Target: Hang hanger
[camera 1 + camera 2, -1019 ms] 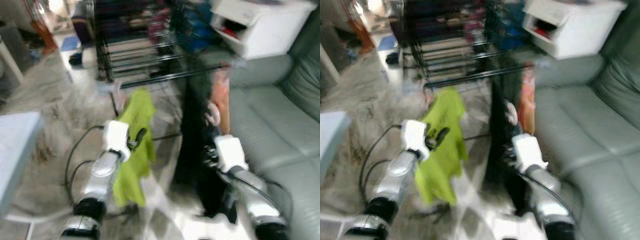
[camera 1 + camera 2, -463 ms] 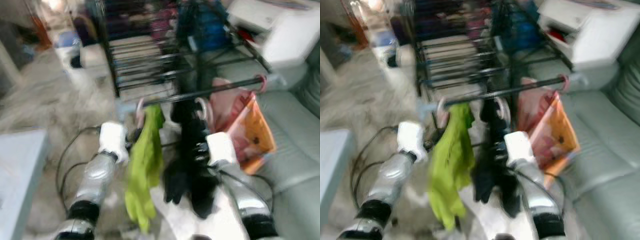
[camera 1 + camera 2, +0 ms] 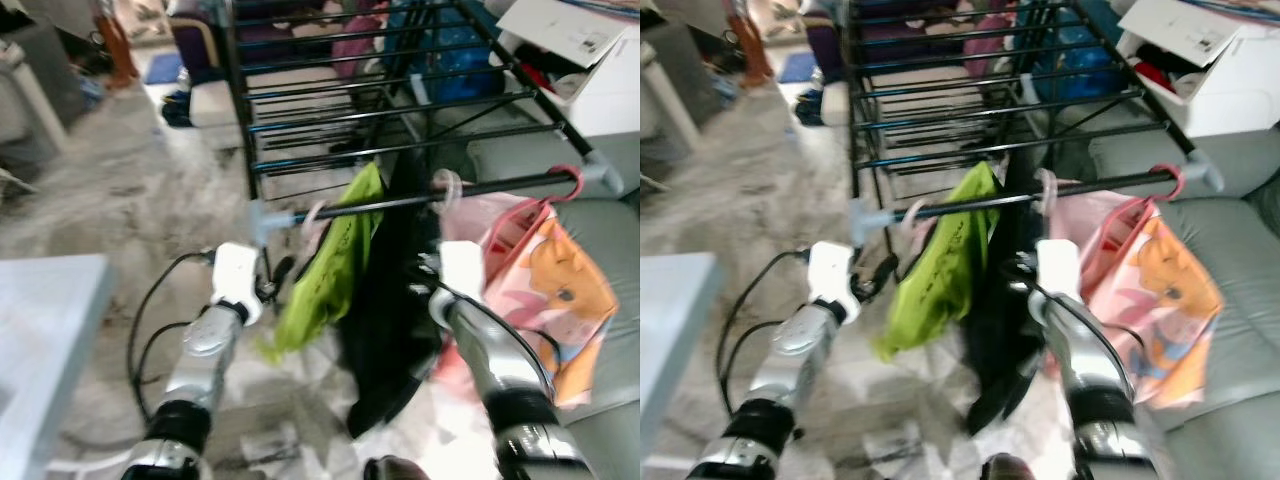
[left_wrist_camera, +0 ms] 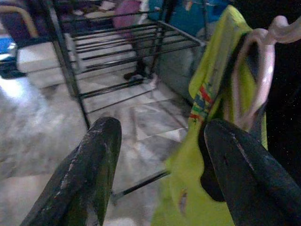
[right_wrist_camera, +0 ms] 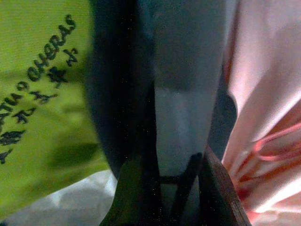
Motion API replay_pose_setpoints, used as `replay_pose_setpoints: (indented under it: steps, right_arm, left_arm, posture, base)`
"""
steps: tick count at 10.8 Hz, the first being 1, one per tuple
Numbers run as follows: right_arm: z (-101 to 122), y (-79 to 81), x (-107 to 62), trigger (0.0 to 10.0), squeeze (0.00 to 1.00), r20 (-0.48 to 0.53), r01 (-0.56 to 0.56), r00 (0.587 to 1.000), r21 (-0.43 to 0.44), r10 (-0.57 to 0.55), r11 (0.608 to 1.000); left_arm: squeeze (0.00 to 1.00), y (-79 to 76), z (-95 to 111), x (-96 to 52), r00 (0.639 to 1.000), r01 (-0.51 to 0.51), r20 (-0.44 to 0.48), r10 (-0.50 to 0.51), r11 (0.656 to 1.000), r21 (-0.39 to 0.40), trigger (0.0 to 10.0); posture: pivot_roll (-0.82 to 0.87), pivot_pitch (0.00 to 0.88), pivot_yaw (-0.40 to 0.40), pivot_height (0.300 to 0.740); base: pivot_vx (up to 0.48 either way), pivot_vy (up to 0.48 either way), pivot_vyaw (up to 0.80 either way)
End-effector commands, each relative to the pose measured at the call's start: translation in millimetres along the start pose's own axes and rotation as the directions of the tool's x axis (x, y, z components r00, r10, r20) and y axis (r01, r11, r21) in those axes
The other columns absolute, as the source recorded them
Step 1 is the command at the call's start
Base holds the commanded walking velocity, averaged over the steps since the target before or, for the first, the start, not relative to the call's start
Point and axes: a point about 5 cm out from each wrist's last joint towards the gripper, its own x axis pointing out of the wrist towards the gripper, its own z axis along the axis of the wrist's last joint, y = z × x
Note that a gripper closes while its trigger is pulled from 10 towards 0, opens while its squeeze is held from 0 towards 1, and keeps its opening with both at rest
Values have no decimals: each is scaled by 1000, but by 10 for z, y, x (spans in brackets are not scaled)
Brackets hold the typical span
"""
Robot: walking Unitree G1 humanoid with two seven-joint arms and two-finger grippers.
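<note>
Marble-patterned floor [image 3: 120,200], grey sofa [image 3: 610,260] on my right, black drying rack [image 3: 380,90] ahead. On its front rail [image 3: 420,203] hang a pink hanger [image 3: 312,215] with a lime-green shirt [image 3: 335,265], a black garment [image 3: 395,300] and a cartoon-print pink garment [image 3: 545,285]. My left tool [image 4: 160,155] is spread apart beside the green shirt; my right tool [image 5: 174,188] is clamped on the black garment.

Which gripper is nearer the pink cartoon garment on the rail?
Right. The right gripper sits beside the pink cartoon garment, against the black garment; the left gripper is beside the green shirt.
</note>
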Motion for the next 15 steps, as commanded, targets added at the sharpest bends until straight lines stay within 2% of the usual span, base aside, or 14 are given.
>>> replay_pose_setpoints:
  steps: [1,4,7,9,10,12,13,14,15]
  right_arm:
    - [230,-54,46,10000,0,37,6,999,10,-7,1000]
    - [328,-111,153,10000,0,-46,-24,999,54,27,998]
    - [458,-191,213,10000,0,-104,-74,991,67,81,995]
    - [487,-149,247,10000,0,-132,-115,983,76,125,990]
    - [477,-70,276,10000,0,-164,-158,971,97,172,983]
    - [351,-39,273,10000,0,-209,-173,956,156,204,972]
    - [205,-58,253,10000,0,-254,-186,943,125,213,974]
    - [153,-84,245,10000,0,-268,-179,942,104,201,978]
    - [216,-106,255,10000,0,-246,-169,952,77,183,983]
  left_arm:
    - [0,-15,6,15,1000,9,-8,-9,1000,5,10000]
    - [0,-14,13,-36,1000,0,-12,0,1000,4,10000]
    - [0,29,-29,-249,999,-35,-28,35,999,1,10000]
    - [0,38,-51,-343,998,-40,-45,40,999,5,10000]
    - [0,42,-30,-388,997,-46,-57,46,999,7,10000]
    - [0,43,1,-422,997,-52,-64,52,999,5,10000]
    - [0,29,18,-431,996,-59,-70,58,998,-2,10000]
    - [0,13,22,-434,995,-58,-76,58,998,-4,10000]
    - [0,7,35,-427,996,-55,-75,55,998,-3,10000]
  posture:
    - [-81,0,45,740]
    - [-60,0,22,740]
    - [-15,0,-5,740]
    - [4,0,-16,740]
    - [13,0,-22,740]
    - [19,0,-28,740]
    - [22,0,-27,740]
    - [21,0,-25,740]
    - [26,0,-25,740]
  base:
    - [0,0,0]
    - [0,0,0]
    - [0,0,0]
    - [0,0,0]
    - [0,0,0]
    - [0,0,0]
    - [0,0,0]
    - [0,0,0]
    - [0,0,0]
